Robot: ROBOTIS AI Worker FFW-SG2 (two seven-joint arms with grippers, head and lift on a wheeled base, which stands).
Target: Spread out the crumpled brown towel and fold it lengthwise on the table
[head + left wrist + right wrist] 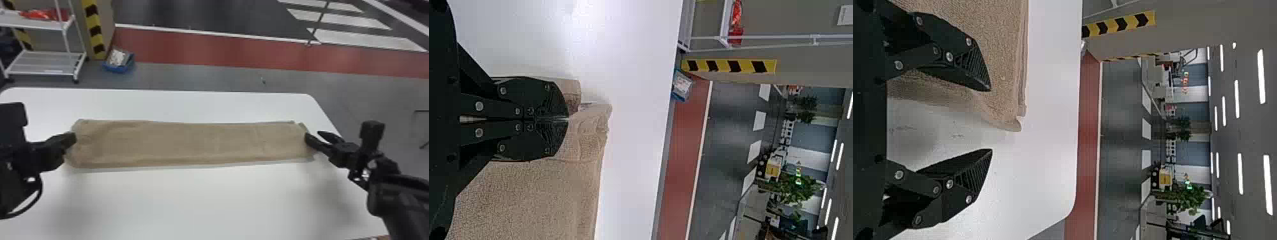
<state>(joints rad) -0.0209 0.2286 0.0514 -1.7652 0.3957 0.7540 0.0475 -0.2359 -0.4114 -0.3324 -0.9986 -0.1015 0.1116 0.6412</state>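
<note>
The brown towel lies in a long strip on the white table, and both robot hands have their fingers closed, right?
Not quite: the right hand has its fingers apart, as the right wrist view shows. The left hand does have its fingers closed, and the brown towel lies in a long strip on the white table.

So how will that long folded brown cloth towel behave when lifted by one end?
The towel would probably droop, judging by its soft creases. Lying low and wide, it seems unlikely to roll. Its nubbly surface suggests little slipping.
</note>
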